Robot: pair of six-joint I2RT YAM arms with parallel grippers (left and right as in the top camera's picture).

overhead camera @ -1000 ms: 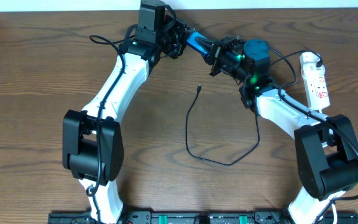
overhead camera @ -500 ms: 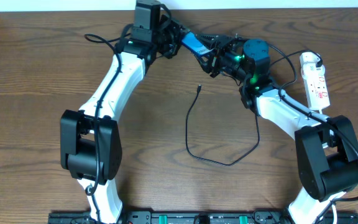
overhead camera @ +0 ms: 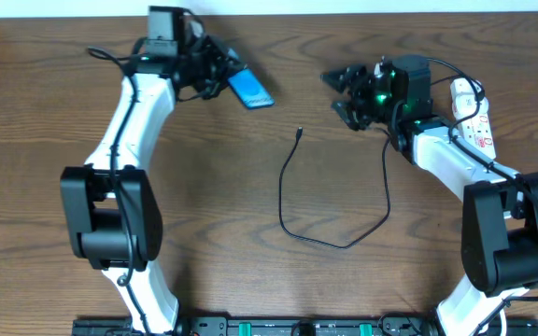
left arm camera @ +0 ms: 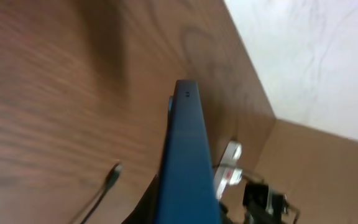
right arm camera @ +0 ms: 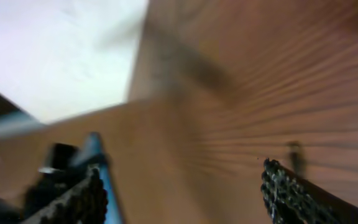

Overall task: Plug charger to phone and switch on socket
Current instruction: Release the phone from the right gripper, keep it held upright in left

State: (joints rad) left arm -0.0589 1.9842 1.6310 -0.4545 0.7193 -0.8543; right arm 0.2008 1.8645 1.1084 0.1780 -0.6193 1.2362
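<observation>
From where I stand, the left gripper (overhead camera: 228, 78) is clamped on the phone (overhead camera: 249, 89), holding one end of it so the blue screen sticks out at a slant over the far side of the table (overhead camera: 45, 205). In the left wrist view the phone (left arm camera: 185, 155) shows edge-on, a narrow blue slab. The right gripper (overhead camera: 347, 93) holds nothing, its fingers (right arm camera: 82, 199) spread wide apart (that wrist view is badly blurred). The charger (overhead camera: 342, 245) lies on the wood between the two arms, looping down and round toward the right arm, its small tip pointing at the far edge, well apart from the phone. The socket (overhead camera: 475, 121) rests at the far right, just beside the right arm.
</observation>
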